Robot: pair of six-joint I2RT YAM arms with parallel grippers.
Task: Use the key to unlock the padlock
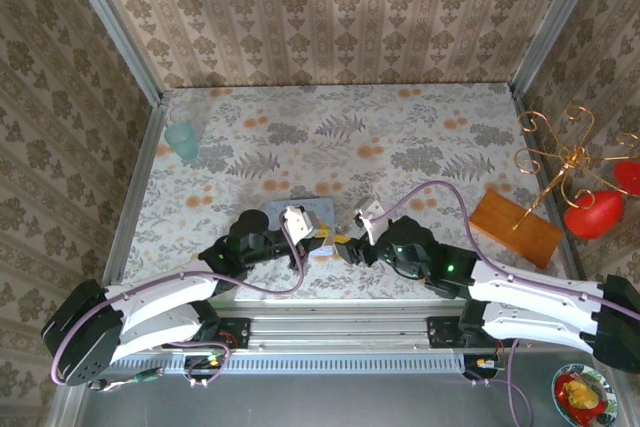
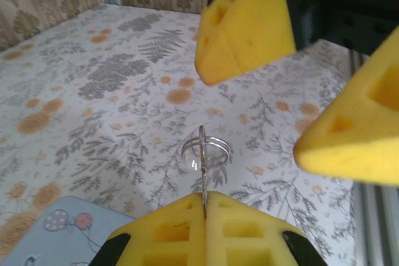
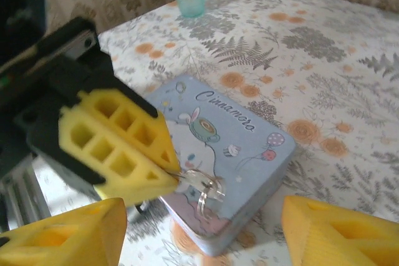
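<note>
Key looks light, stiff, slippery; left end effector pinches its flat faces bottom-centre, right end effector gapes empty.

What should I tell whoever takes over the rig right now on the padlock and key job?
Left gripper: shut on the key, with its key ring sticking out, close to the pale blue tin.
Right gripper: open and empty, facing the left one at close range.
Done: the key is off the table and in a grip.
Still to do: pass the key to the right gripper, then get it into the padlock and turn it.
</note>
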